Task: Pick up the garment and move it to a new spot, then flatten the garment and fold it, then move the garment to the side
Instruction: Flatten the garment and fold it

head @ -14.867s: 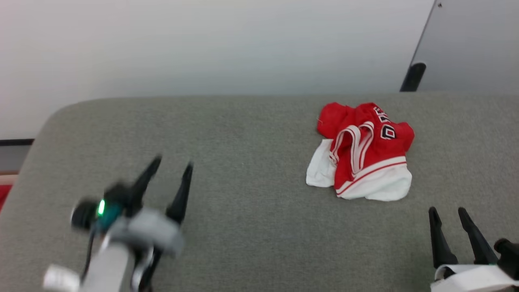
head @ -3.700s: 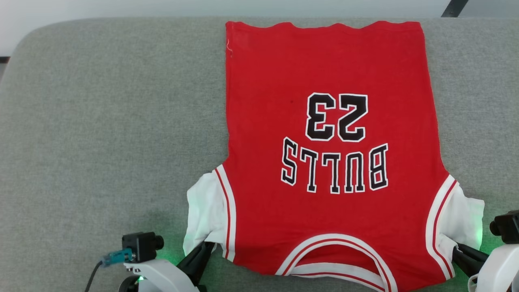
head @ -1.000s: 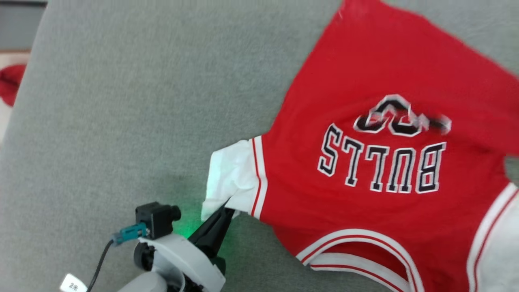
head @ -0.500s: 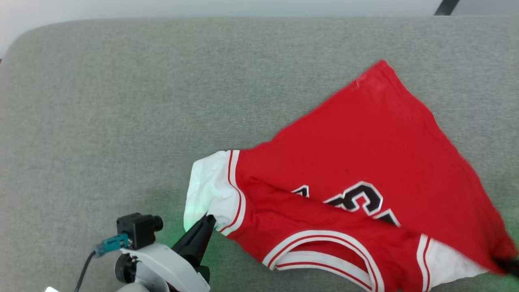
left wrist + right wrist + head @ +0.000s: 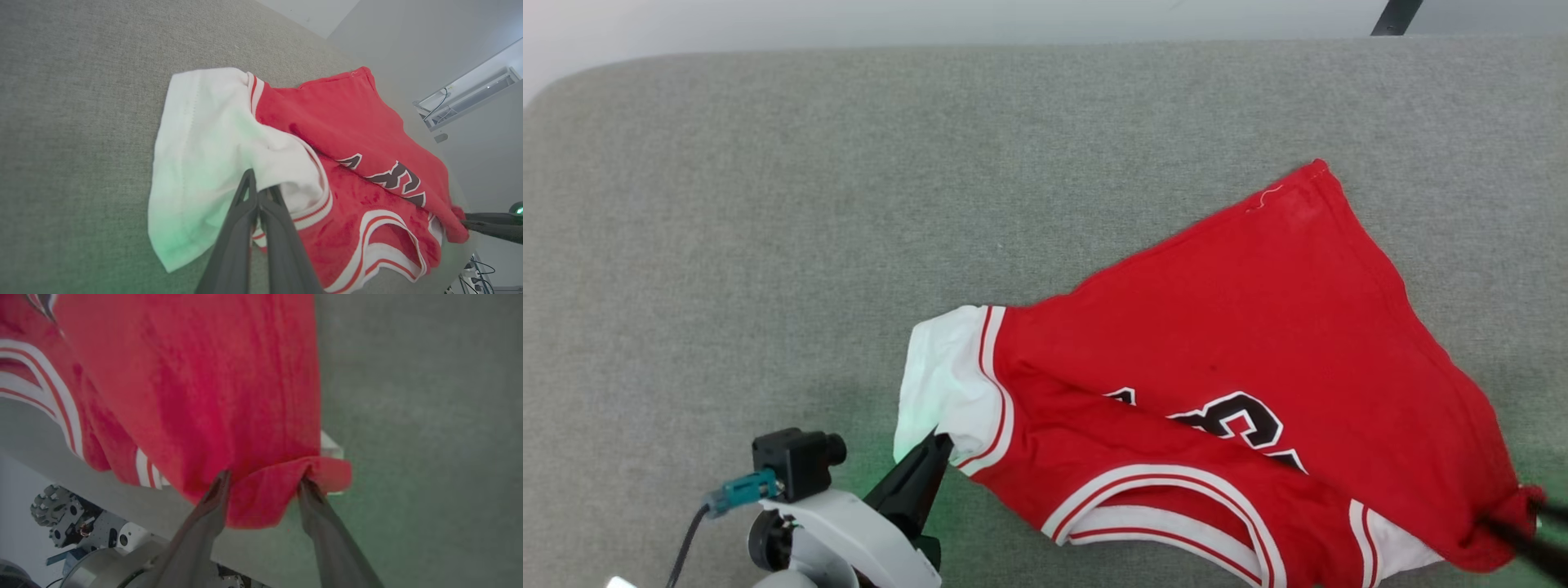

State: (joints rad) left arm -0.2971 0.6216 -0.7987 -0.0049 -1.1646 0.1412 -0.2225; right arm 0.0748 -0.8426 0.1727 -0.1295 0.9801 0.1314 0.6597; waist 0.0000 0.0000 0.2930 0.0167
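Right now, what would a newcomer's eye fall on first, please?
A red jersey-style T-shirt with white sleeves lies half folded on the grey fabric surface, lower right in the head view. The left pincer is shut on one white sleeve; the right pincer stands open around a bunched red corner.

We count one garment [image 5: 1258,327] on one grey counter [image 5: 768,204]. The garment shows us two white sleeves [image 5: 939,376], one at each end of its neckline. There are two hands, the left hand [image 5: 938,443] and the right hand [image 5: 263,482], each with two dark fingers [image 5: 286,253] — four in all. We also count one small black camera [image 5: 796,461].
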